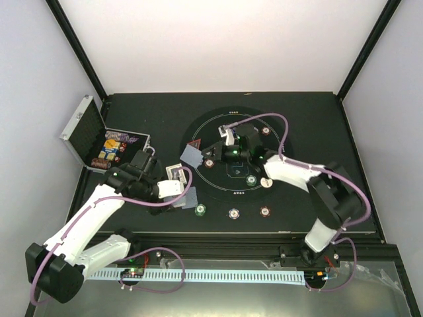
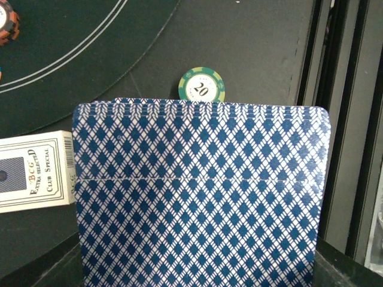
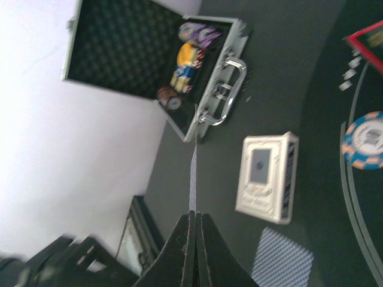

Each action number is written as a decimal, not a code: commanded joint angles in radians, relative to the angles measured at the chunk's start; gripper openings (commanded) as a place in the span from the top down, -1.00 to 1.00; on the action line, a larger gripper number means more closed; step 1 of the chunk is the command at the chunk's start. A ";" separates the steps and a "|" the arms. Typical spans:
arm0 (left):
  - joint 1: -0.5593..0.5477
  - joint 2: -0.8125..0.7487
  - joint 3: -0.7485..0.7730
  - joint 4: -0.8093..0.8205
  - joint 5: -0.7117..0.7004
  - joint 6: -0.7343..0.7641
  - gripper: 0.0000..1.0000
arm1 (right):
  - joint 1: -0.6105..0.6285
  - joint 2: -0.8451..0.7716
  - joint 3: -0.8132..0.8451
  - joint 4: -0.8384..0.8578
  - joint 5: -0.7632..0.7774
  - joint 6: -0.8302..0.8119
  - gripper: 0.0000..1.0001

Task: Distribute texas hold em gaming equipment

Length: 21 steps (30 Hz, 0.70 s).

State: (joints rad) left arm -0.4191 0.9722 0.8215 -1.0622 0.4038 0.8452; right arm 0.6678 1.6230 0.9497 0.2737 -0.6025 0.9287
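Tabletop (image 1: 317, 119), matte black beneath poker chips (image 1: 199, 211), meets white walls (image 1: 218, 39).

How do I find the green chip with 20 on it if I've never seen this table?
Start at the round black mat mid-table. Just off its near-left edge, next to the stack of blue-backed cards, lies the green chip. Unlike the other green chip, it sits off the mat.
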 commanded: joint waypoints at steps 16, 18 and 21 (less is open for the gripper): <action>0.021 0.025 0.094 -0.104 -0.006 0.023 0.97 | -0.092 0.610 0.673 -0.392 0.170 -0.231 0.98; 0.021 0.037 0.097 -0.102 0.001 0.018 0.97 | -0.100 0.640 0.719 -0.418 0.178 -0.238 0.98; 0.021 0.049 0.106 -0.099 0.005 0.012 0.97 | -0.112 0.675 0.777 -0.469 0.188 -0.260 0.97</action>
State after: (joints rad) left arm -0.4049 1.0069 0.8787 -1.1469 0.3885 0.8597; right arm 0.5751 2.2642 1.6516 -0.1123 -0.4599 0.7143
